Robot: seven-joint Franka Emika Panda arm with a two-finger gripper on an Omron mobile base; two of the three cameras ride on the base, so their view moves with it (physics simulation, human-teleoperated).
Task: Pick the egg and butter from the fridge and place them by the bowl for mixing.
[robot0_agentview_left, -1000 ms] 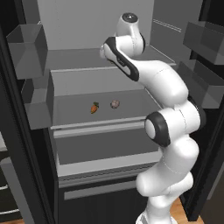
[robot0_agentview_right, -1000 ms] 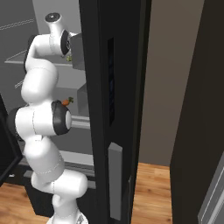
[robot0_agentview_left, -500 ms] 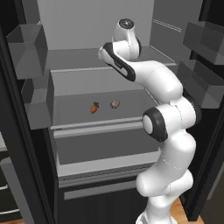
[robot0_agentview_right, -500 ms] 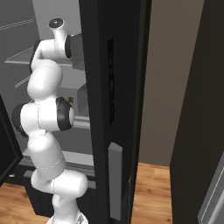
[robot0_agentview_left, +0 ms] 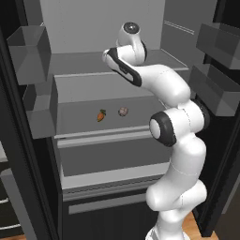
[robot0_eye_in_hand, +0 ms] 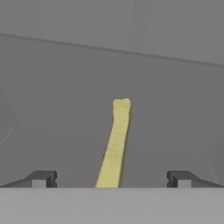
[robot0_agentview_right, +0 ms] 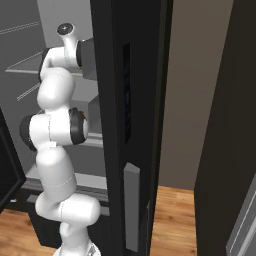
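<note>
The butter (robot0_eye_in_hand: 116,144), a long yellow stick, lies on a grey shelf of the fridge (robot0_agentview_left: 108,28), pointing away from the hand. My gripper (robot0_eye_in_hand: 111,178) hangs open over its near end, one fingertip (robot0_eye_in_hand: 41,178) on each side of it and well apart from it. The egg (robot0_agentview_left: 123,111), a small pale mottled ball, rests on the lower shelf beneath the arm. The arm reaches over the upper shelf, its wrist (robot0_agentview_left: 130,35) high in the fridge. The bowl is out of view.
An orange carrot (robot0_agentview_left: 101,115) lies just left of the egg. Grey door bins (robot0_agentview_left: 30,44) hang at the left and others (robot0_agentview_left: 218,44) at the right. A drawer front (robot0_agentview_left: 112,157) sits below the egg's shelf. The black fridge door edge (robot0_agentview_right: 130,100) stands close beside the arm.
The arm has stretched a little deeper over the upper shelf, its wrist shifting slightly left. Egg and carrot have not moved. The jaws have stayed open.
</note>
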